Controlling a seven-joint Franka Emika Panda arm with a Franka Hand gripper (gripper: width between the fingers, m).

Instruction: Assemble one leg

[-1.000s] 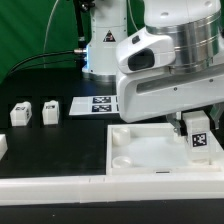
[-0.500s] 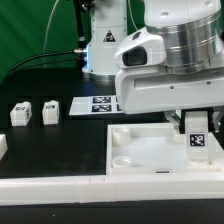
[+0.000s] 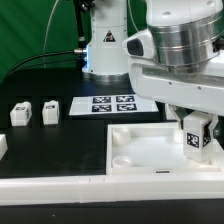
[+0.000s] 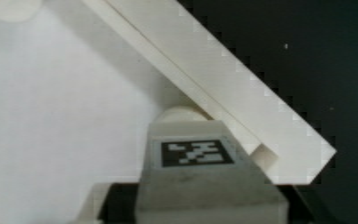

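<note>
My gripper (image 3: 196, 118) is shut on the leg (image 3: 196, 138), a small white post with a black-and-white tag on its face. It holds the leg upright over the near right corner of the large white tray (image 3: 135, 135). In the wrist view the leg (image 4: 197, 160) sits between the dark fingers (image 4: 119, 204), its end close to the tray's raised wall (image 4: 211, 70) near a corner. The frames do not show whether the leg touches the tray. Two more small tagged legs (image 3: 20, 113) (image 3: 51, 111) stand on the black table at the exterior view's left.
The marker board (image 3: 110, 104) lies behind the tray near the arm's base. A white part (image 3: 2, 146) shows at the exterior view's left edge. A long white bar (image 3: 50, 190) runs along the front edge.
The wrist has turned, uncovering the marker board. The held leg has stayed at about the same height over the tray corner.
</note>
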